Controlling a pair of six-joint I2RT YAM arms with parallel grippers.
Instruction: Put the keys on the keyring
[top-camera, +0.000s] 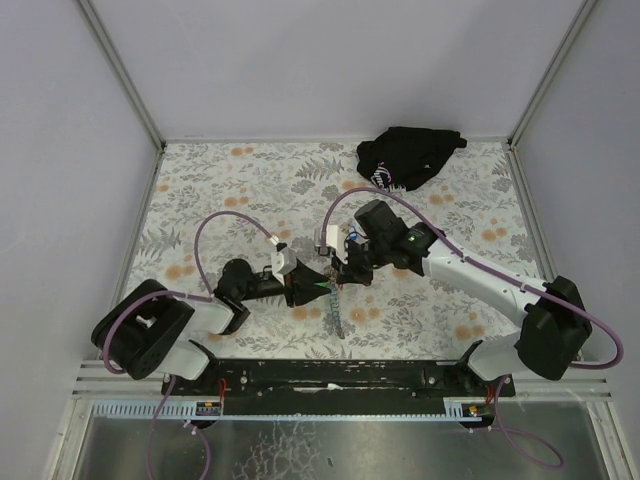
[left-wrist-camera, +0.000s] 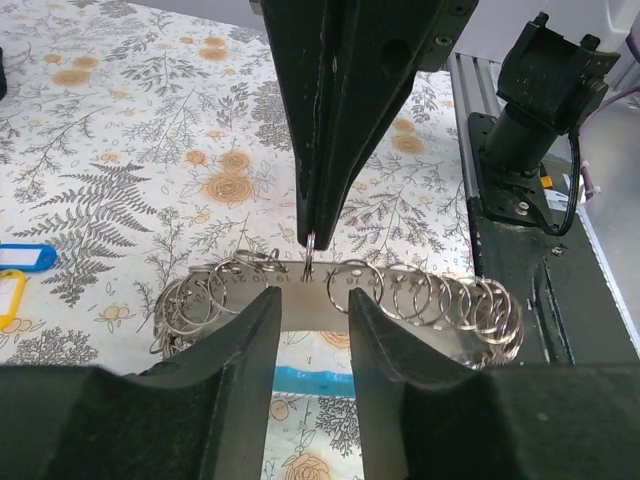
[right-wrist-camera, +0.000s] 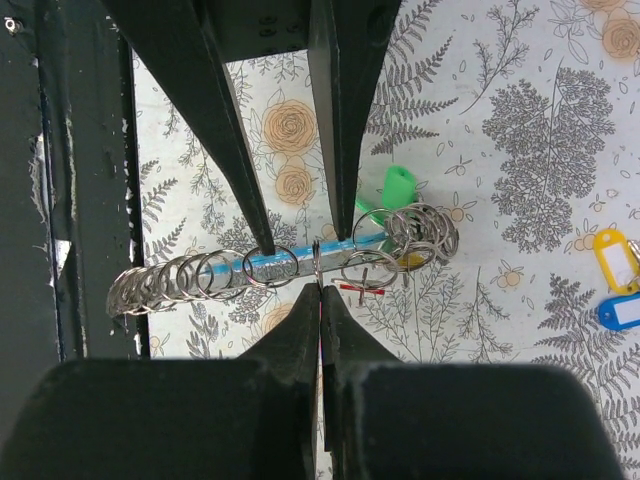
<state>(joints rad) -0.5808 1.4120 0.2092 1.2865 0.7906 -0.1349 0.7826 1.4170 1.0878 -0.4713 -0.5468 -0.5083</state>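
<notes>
We saw the right gripper (right-wrist-camera: 320, 287) with its jaws pressed fully together on the keyring (left-wrist-camera: 310, 242), one thin split ring pinched edge-on at the very tips. The left gripper (left-wrist-camera: 312, 300) faced it with jaws partly parted and holding nothing, its fingertips (right-wrist-camera: 262, 238) down at the lanyard strap (right-wrist-camera: 255, 268) on either side of that ring. The keys (right-wrist-camera: 618, 312), showing to us only as a blue tag beside a yellow tag (right-wrist-camera: 610, 245), lay on the table in neither grip. They were well out to the side of both sets of jaws, past the green tag (right-wrist-camera: 398, 186) end of the strap.

We judged the pinch the weak point. So thin a ring, caught only at the tips, could twist or spring out if the strap, which nothing clamped, dragged after it. The row of spare split rings (left-wrist-camera: 455, 298) crowded both sides of the jaws and could snag a finger or be mistaken for the held one. The two pairs of fingers stood almost tip to tip, so any closing or sideways move risked a knock. A red tag (right-wrist-camera: 360, 289) lay just beside the right jaws, and the black cloth bundle (top-camera: 410, 157) sat far beyond them, out of the way
</notes>
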